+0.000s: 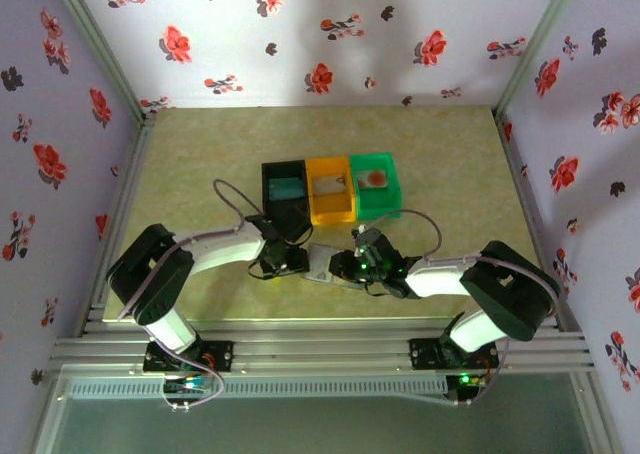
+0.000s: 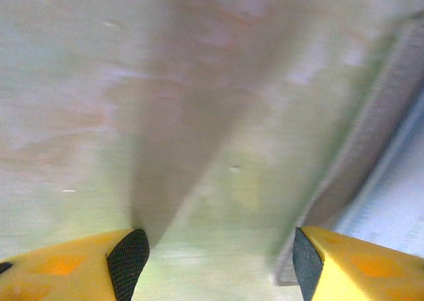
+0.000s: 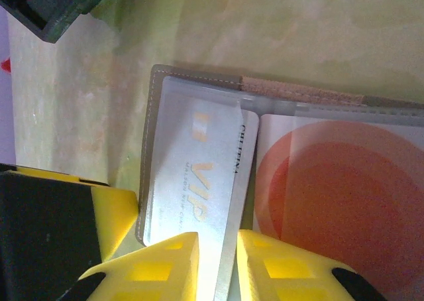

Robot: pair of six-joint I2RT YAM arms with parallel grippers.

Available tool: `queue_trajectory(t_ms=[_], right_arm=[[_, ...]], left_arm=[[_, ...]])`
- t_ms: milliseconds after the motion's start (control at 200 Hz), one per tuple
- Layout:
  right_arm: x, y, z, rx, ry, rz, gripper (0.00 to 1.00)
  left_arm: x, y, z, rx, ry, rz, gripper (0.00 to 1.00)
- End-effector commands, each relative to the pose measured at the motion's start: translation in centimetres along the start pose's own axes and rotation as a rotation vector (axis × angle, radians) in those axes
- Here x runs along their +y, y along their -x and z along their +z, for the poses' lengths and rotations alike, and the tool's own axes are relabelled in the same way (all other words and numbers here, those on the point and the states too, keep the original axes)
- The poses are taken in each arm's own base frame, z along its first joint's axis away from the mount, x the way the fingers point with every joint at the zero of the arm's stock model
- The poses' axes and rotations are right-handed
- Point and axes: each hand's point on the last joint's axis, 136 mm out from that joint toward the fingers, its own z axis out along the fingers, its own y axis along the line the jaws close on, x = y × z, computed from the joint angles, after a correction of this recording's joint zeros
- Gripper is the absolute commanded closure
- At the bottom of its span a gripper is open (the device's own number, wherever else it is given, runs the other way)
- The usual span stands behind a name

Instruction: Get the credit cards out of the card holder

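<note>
The card holder (image 3: 147,148) lies open on the table, a grey two-panel wallet, and it shows between the two grippers (image 1: 320,266) from above. A silver credit card (image 3: 199,181) marked VIP sticks out of its left clear sleeve. A pale card with a red-orange disc (image 3: 338,201) lies in the right panel. My right gripper (image 3: 218,264) has its yellow fingers still slightly apart at the silver card's near edge. My left gripper (image 2: 218,261) hangs open just left of the holder (image 1: 283,262), with bare table between its pads.
Black (image 1: 268,189), orange (image 1: 333,212) and green (image 1: 378,206) bins stand in a row just behind the holder, each with a card inside. A bin corner (image 3: 53,9) is close to the right gripper. The left wrist view is blurred, with a grey strip (image 2: 371,148) at its right.
</note>
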Motion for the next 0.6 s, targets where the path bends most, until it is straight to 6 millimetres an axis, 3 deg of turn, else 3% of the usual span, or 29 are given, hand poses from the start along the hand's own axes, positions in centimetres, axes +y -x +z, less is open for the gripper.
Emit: queue_trajectory(t_ms=[0, 245, 595], right_arm=[[-1.6, -0.4, 0.4, 0.007, -0.061, 0.010, 0.77], [-1.5, -0.6, 0.8, 0.019, -0.049, 0.010, 0.79], [-1.6, -0.7, 1.2, 0.021, -0.034, 0.016, 0.83]], left_arm=[[9.6, -2.3, -0.2, 0.070, 0.382, 0.031, 0.33], [8.7, -3.5, 1.5, 0.135, 0.338, 0.016, 0.36], [5.1, -1.7, -2.1, 0.061, 0.180, -0.005, 0.35]])
